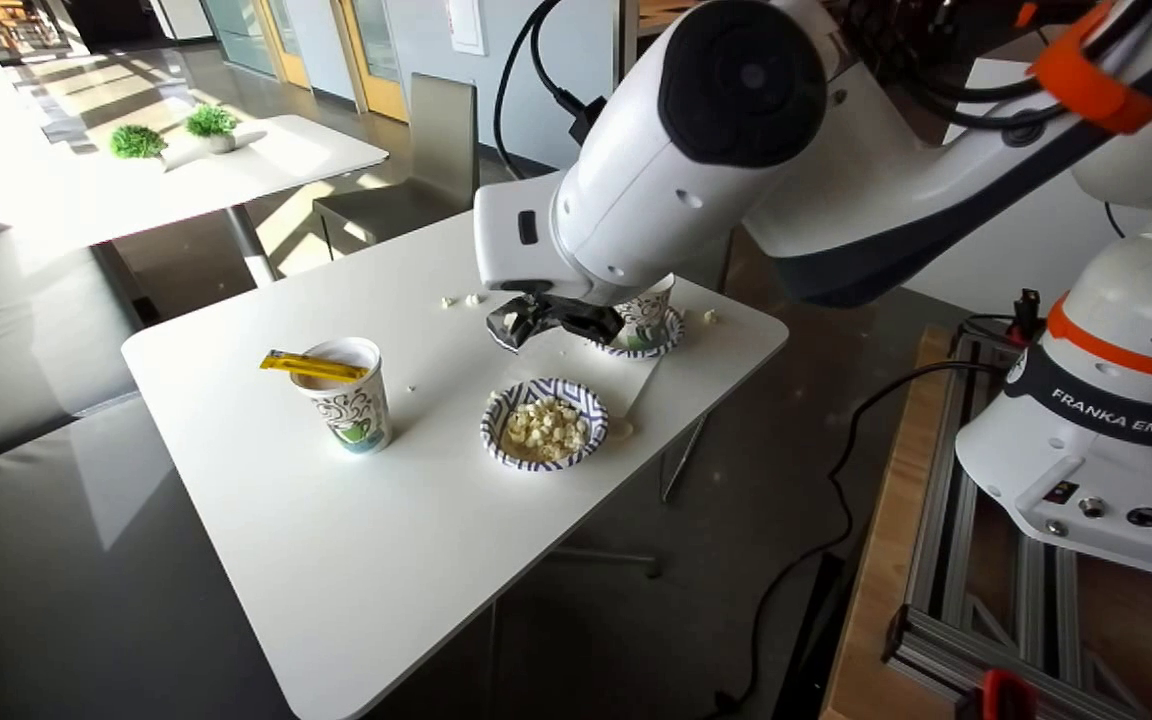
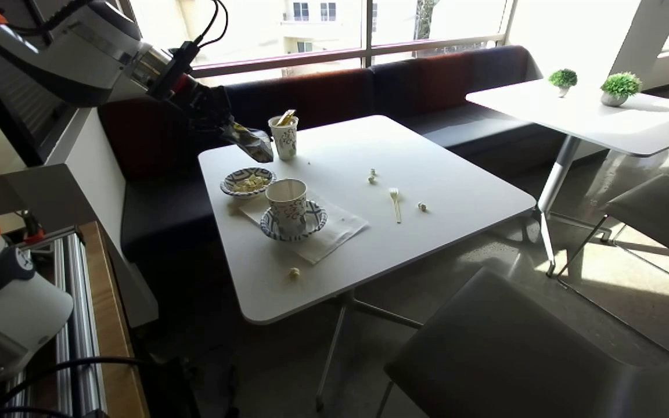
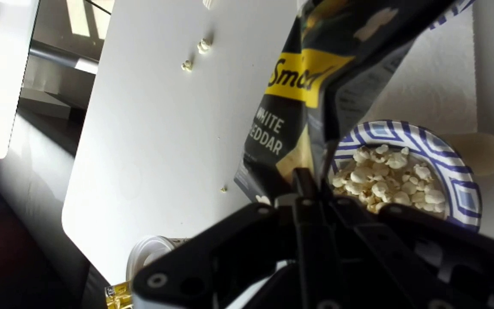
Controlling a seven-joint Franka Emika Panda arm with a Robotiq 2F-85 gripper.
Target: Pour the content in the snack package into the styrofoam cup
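While the claw is clamped tight on the snack package, near one end, the package hangs above the table and, in an exterior view, slopes downward from the grip. Where its mouth lies cannot be determined. The likely receiving cup is the one standing in a patterned bowl; the second cup has a yellow packet at its rim. As far as the views show, the package is over neither. For a sound pour, its mouth should be brought low and central above the receiving cup before any tilt. The claw should then turn gradually, so that the creased foil does not sag and steer the flow aside. Contact with the rim is best avoided, since the cup probably tips easily. Loose popcorn lies on the table.
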